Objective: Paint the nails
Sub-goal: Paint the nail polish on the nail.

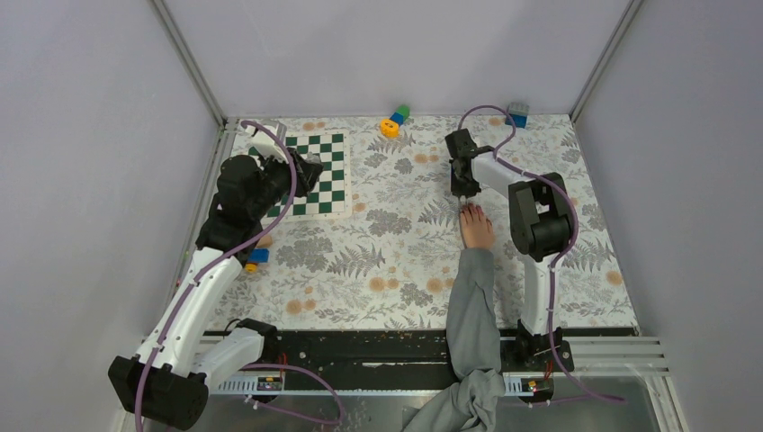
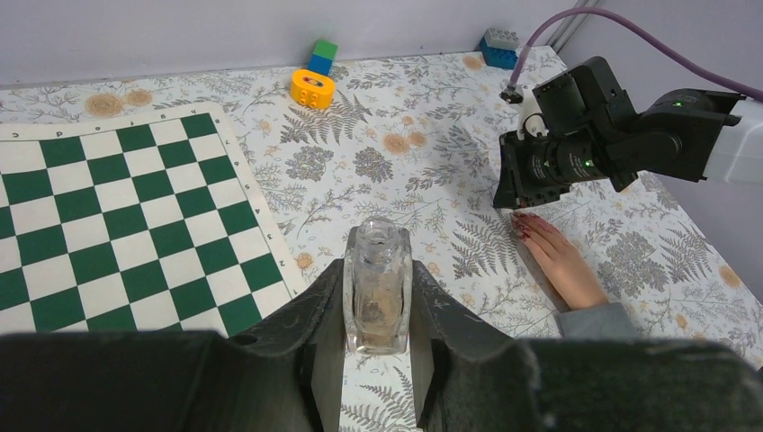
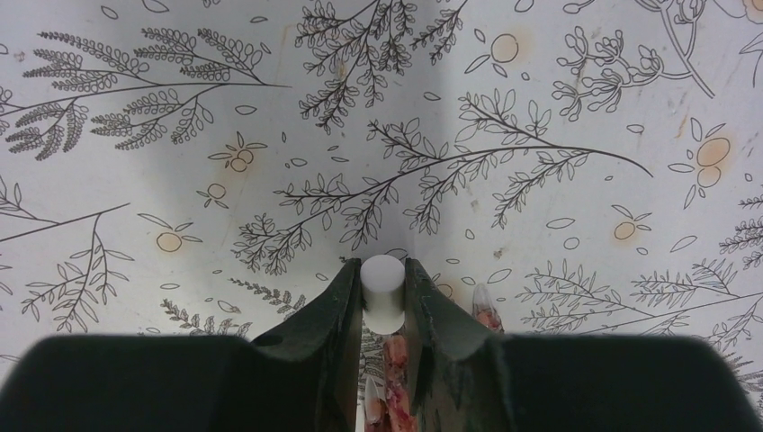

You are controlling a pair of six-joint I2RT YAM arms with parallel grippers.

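Observation:
A bare hand with a grey sleeve lies flat on the floral cloth, right of centre. Its dark-reddish nails point toward the far edge. My right gripper hovers just past the fingertips, pointing down, and is shut on a white cylindrical brush cap. Under the right gripper, pointed nails and a red-smeared fingertip show. My left gripper is shut on a small clear glass polish bottle, uncapped, beside the chessboard, well to the left of the hand.
A green-and-white chessboard mat lies at the back left. A yellow, blue and green block stack and a blue block sit by the far edge. A small blue-and-orange block lies beside the left arm. Grey walls enclose the table.

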